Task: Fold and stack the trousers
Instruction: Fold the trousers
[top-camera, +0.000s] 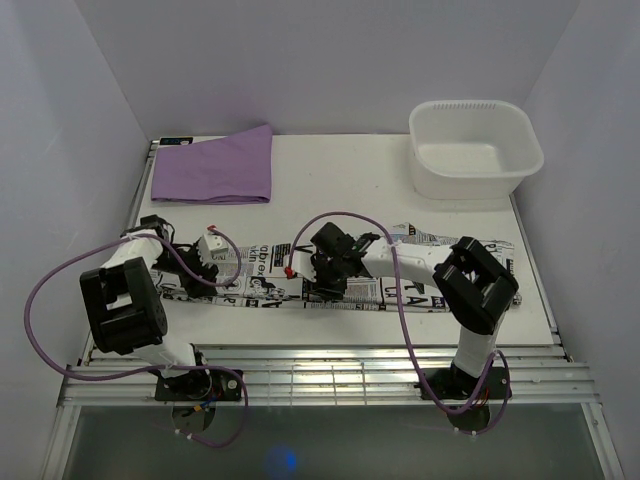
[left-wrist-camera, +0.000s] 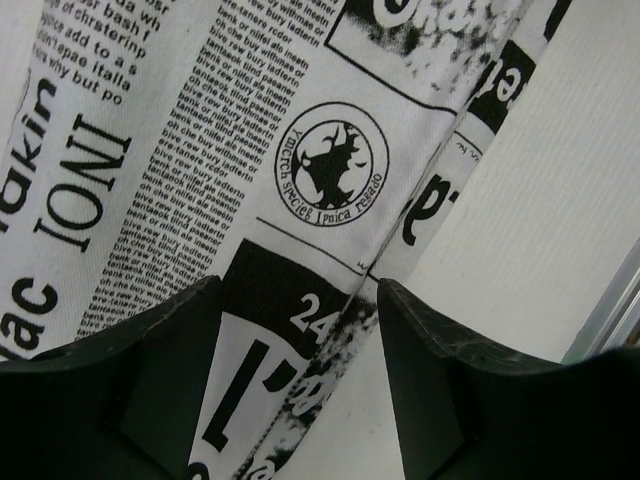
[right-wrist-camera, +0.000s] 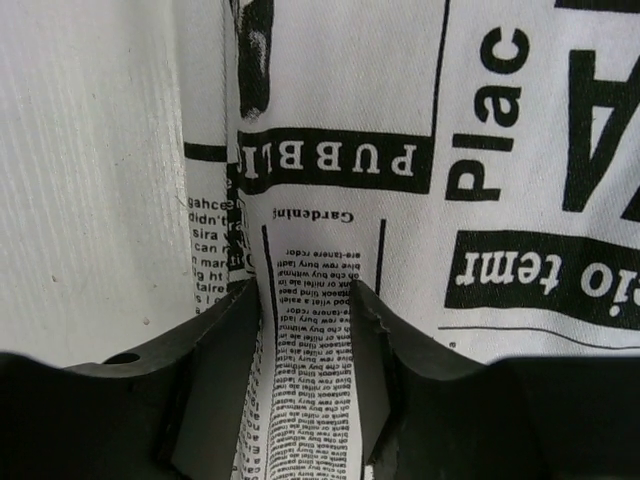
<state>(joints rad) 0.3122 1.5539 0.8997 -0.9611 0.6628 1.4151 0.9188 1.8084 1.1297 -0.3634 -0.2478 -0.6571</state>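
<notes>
**Both grippers down on the trousers, near half of table**

Find the trousers spread flat as one long strip, left to right, along the near half of the white table, newspaper print up. Locate the left gripper low over the strip's left end and the right gripper low over its middle, well apart from each other.

Left wrist view: read the left gripper as spread wide, straddling the cloth's edge. See printed trousers lying flat by one finger and across most of the gap, with bare table by the other. Cannot tell whether the tips touch the cloth.

Right wrist view: read the right gripper as narrow, still closing over the trousers near their edge. See a slim band of small print filling the gap from finger to finger, with the rest of the cloth flat behind and bare table at one side.

Elsewhere: note a folded purple cloth at the far left corner and a white tub at the far right corner, both well apart from the trousers.
</notes>
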